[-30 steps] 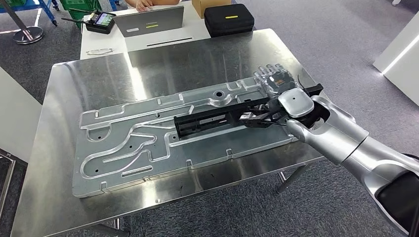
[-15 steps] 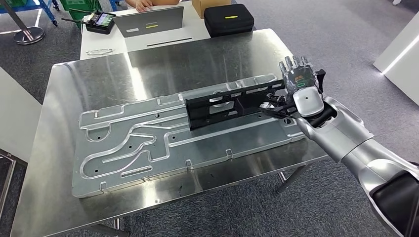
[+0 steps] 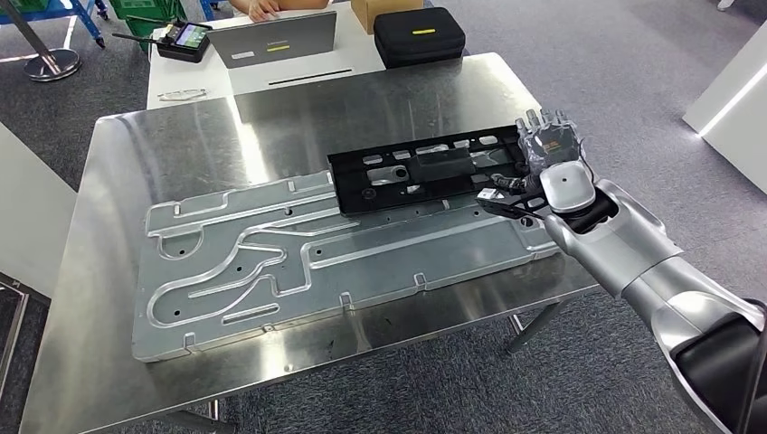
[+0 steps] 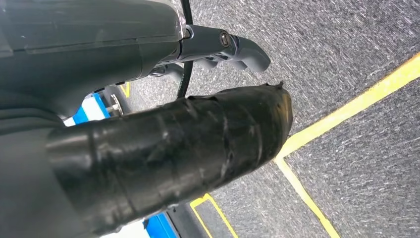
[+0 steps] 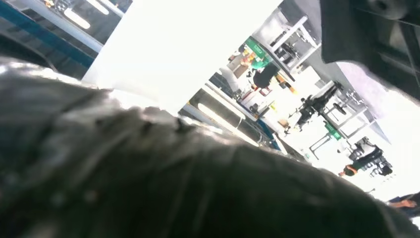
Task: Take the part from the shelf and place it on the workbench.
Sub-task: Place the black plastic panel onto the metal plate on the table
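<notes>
Right hand [image 3: 549, 149] is standing at the black part's [image 3: 425, 170] end near the workbench's [image 3: 181, 145] right edge; it is open, not gripping (fingers spread). Part is lying flat, overlapping the metal plate [image 3: 271, 262]. Withdrawing gently sideways should avoid dragging it.

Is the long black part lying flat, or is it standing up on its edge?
Lying flat. The black part shows its broad face with cut-outs, resting across the silver plate. The right hand is at its end.
</notes>
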{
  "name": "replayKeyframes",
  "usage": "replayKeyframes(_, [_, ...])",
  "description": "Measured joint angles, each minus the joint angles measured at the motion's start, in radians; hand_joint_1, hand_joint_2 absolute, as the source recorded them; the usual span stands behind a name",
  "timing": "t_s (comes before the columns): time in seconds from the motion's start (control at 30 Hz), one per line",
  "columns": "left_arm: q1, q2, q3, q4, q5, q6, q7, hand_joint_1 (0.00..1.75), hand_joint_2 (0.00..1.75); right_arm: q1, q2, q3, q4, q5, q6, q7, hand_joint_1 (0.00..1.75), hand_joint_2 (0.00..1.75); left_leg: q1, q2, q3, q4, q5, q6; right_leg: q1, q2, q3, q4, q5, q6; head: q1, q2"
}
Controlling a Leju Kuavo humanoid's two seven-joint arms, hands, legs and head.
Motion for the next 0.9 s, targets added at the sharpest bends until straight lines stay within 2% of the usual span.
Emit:
replayKeyframes(0.2, [0.000, 0.000, -0.001, 0.000, 0.001, -0.001, -0.004, 0.00, 0.00, 0.015, 0.000, -0.024, 0.002, 0.003, -0.049, 0.001, 0.00, 0.00, 0.000, 0.000, 0.000, 0.000, 0.000, 0.000, 0.000, 0.000, 0.000, 0.000, 0.000, 0.000, 0.000, 0.000])
replayKeyframes(0.43, [0.000, 0.000, -0.001, 0.000, 0.007, -0.007, 0.009, 0.00, 0.00, 0.062, 0.016, -0.058, -0.080, -0.020, -0.097, 0.001, 0.00, 0.00, 0.000, 0.000, 0.000, 0.000, 0.000, 0.000, 0.000, 0.000, 0.000, 0.000, 0.000, 0.000, 0.000, 0.000])
replayKeyframes(0.7, [0.004, -0.002, -0.001, 0.000, 0.022, 0.000, 0.031, 0.00, 0.00, 0.114, 0.053, -0.069, -0.364, -0.048, -0.118, -0.007, 0.00, 0.00, 0.001, 0.000, 0.000, 0.000, 0.000, 0.000, 0.001, 0.001, 0.000, 0.000, -0.001, -0.001, 0.000, 0.000])
replayKeyframes(0.9, [0.013, -0.006, -0.001, 0.000, 0.037, 0.001, 0.036, 0.00, 0.00, 0.180, 0.064, -0.044, -0.621, -0.057, -0.173, -0.069, 0.00, 0.00, 0.001, 0.000, 0.000, -0.001, -0.002, -0.003, 0.001, 0.000, 0.000, 0.000, -0.003, -0.002, 0.000, 0.000])
